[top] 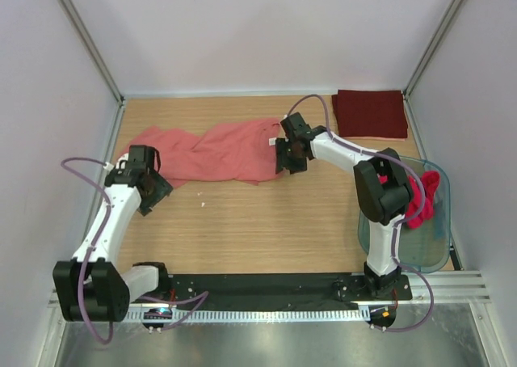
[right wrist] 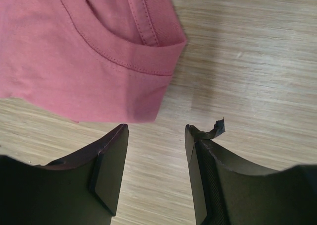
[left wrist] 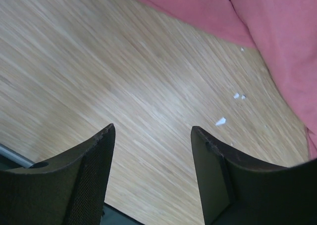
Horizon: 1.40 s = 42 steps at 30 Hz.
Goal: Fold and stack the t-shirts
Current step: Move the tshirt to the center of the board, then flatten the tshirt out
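A salmon-pink t-shirt (top: 212, 152) lies crumpled and stretched out across the back middle of the table. My left gripper (top: 153, 192) hovers just off its left end, open, with only bare wood between the fingers (left wrist: 153, 128); the shirt (left wrist: 277, 36) fills the upper right of that view. My right gripper (top: 285, 160) is at the shirt's right end, open and empty (right wrist: 156, 128), with a hemmed corner of the shirt (right wrist: 74, 51) just ahead of its left finger. A dark maroon t-shirt (top: 370, 114) lies folded at the back right. A brighter red-pink t-shirt (top: 420, 201) sits in the tub.
The translucent greenish plastic tub (top: 404, 250) stands at the right edge, beside the right arm. A few white specks (left wrist: 220, 121) lie on the wood near the left gripper. A torn bit of pad sticks up from the right gripper's right fingertip (right wrist: 218, 127). White walls enclose the table.
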Each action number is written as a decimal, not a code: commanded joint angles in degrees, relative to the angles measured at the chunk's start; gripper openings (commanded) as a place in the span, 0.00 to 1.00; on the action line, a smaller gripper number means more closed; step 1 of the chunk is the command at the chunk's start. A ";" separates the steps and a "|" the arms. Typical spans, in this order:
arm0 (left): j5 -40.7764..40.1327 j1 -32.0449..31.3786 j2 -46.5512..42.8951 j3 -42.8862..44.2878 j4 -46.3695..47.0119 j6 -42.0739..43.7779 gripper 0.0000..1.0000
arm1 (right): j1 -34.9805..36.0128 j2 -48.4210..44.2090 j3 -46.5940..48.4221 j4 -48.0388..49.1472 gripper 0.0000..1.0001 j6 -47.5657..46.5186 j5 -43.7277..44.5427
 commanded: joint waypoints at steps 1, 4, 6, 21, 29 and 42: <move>-8.64 0.34 4.49 5.81 5.14 4.77 0.66 | -0.67 0.13 0.72 1.57 0.56 -2.53 -2.23; -11.28 0.34 11.78 9.94 6.54 7.06 0.71 | -0.84 -0.75 -0.87 2.80 0.55 -2.27 -3.73; -11.20 2.16 17.41 12.57 7.25 8.03 0.72 | -0.76 -0.76 -0.87 2.90 0.56 -1.92 -5.05; -3.74 10.44 37.72 17.42 10.94 9.97 0.57 | -0.84 2.05 3.34 1.75 0.56 -2.10 -9.88; -1.09 10.44 41.77 17.07 14.37 9.96 0.42 | -0.76 6.18 4.67 1.66 0.55 -0.34 -10.33; 0.05 8.87 30.63 14.43 10.69 11.28 0.00 | -1.10 5.49 9.58 -0.96 0.01 4.05 -7.78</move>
